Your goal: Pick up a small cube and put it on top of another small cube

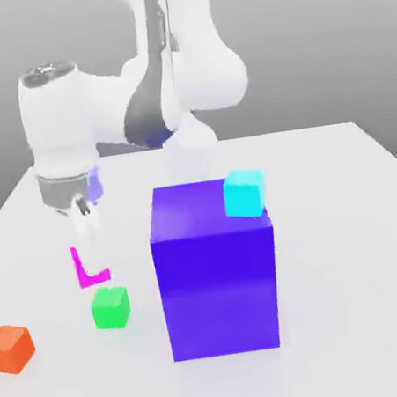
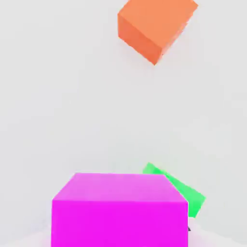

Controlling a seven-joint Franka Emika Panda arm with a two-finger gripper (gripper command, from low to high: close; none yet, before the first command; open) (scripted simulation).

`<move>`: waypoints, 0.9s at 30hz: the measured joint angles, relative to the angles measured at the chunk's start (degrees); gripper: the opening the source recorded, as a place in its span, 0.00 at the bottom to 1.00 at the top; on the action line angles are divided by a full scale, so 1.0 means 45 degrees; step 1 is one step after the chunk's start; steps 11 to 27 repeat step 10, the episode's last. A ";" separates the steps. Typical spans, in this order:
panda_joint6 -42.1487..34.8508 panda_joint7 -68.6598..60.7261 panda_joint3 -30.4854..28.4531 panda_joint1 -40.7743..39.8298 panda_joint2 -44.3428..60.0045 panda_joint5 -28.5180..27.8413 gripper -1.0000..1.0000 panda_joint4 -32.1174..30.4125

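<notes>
- Magenta cube [image 1: 81,276]: mostly hidden behind the pincer [image 1: 92,263] in the exterior view, a bent strip showing; cut off by the hand view's edge.
- Green cube [image 2: 185,193]: partly behind the magenta one in the hand view.
- Orange cube [image 1: 12,349]: cut off by an edge in both views.
- Arm [image 1: 60,124]: cropped above.
- Dark speck [image 2: 189,228] beside the magenta cube: too small to tell.

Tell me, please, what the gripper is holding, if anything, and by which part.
The gripper holds the magenta cube by opposite sides; exactly how high cannot be told.
</notes>
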 joint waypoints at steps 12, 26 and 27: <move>0.3232 -0.0788 -0.0188 0.0477 0.3329 0.1260 1.00 -0.0014; 0.3232 -0.0788 -0.0188 0.0477 0.3329 0.1260 1.00 -0.0014; 0.3232 -0.0788 -0.0188 0.0477 0.3329 0.1260 1.00 -0.0014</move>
